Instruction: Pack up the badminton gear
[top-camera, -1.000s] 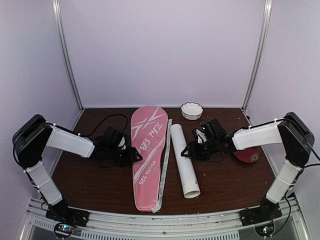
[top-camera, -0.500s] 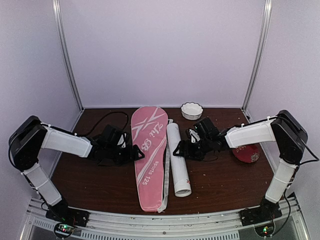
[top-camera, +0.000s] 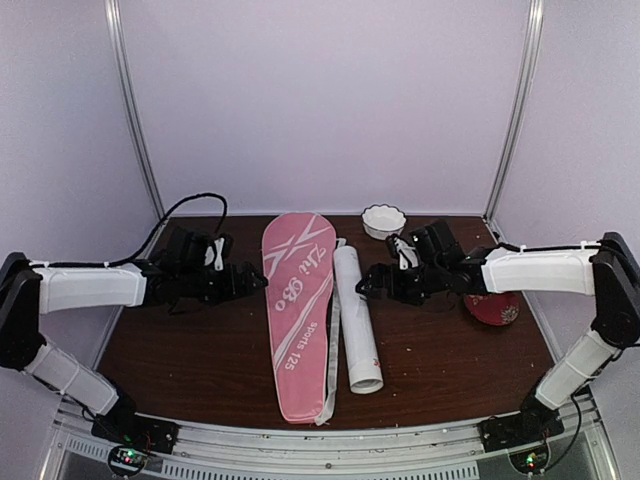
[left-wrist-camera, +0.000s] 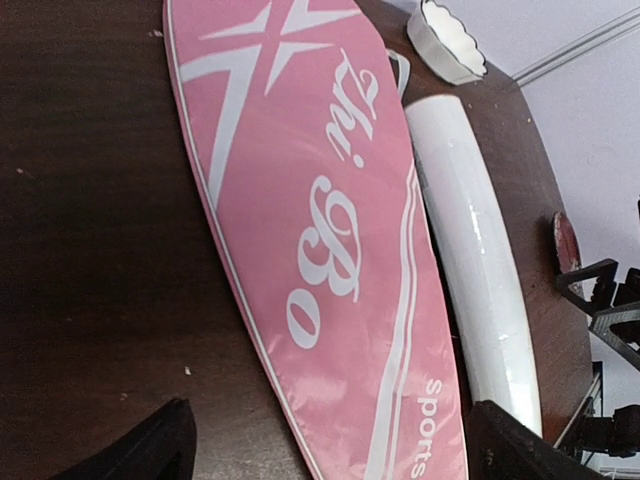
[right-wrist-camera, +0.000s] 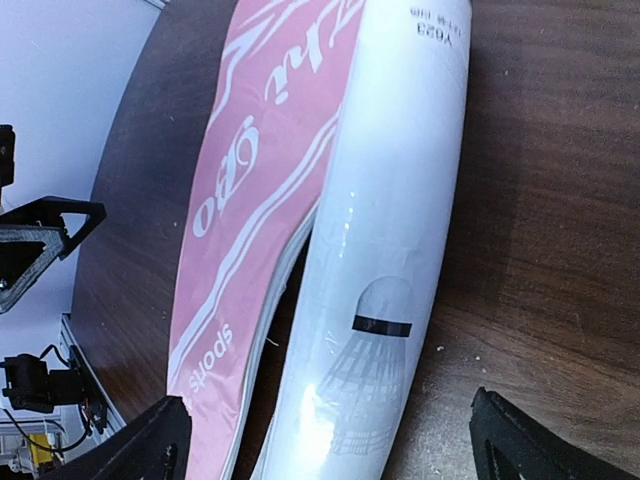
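My left pincer (top-camera: 258, 279) and right pincer (top-camera: 366, 286) are gaping apart, flanking the white tube (top-camera: 357, 320) lying near-to-far, open mouth seemingly nearward.

The left arm (top-camera: 95, 287) is raised and sharply bent, the left hand (top-camera: 252, 281) poised just left of the long pink racket-shaped cover (top-camera: 296, 300), fingers wide apart. The right arm (top-camera: 540, 270) mirrors it, the right hand (top-camera: 370, 286) right of that cover, fingers equally spread.
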